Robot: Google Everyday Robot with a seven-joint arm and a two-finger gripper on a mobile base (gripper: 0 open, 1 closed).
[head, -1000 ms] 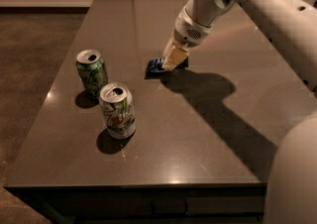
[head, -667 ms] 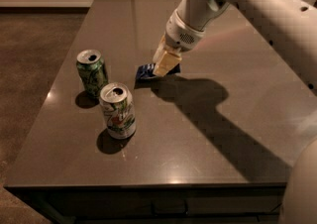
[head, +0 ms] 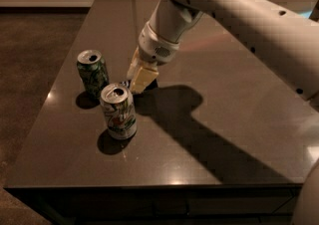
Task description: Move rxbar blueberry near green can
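Observation:
The green can (head: 93, 72), mottled green with a silver top, stands upright at the left of the dark table (head: 224, 134). My gripper (head: 139, 80) is low over the table just right of the green can, its pale fingers starting to part. The rxbar blueberry is almost wholly hidden under the fingers; only a sliver of its dark blue wrapper (head: 125, 84) shows at the fingertips, between the green can and the whitish can. The gripper is opening to let go of the bar.
A whitish can with a green and red logo (head: 118, 111) stands upright just in front of the gripper, close to the green can. The white arm reaches in from the upper right and casts a wide shadow over the table's middle. The table's left edge runs near the cans.
The gripper has moved left and toward the front with the blue bar, from mid-table to just beside the green can. Both cans have stayed where they were.

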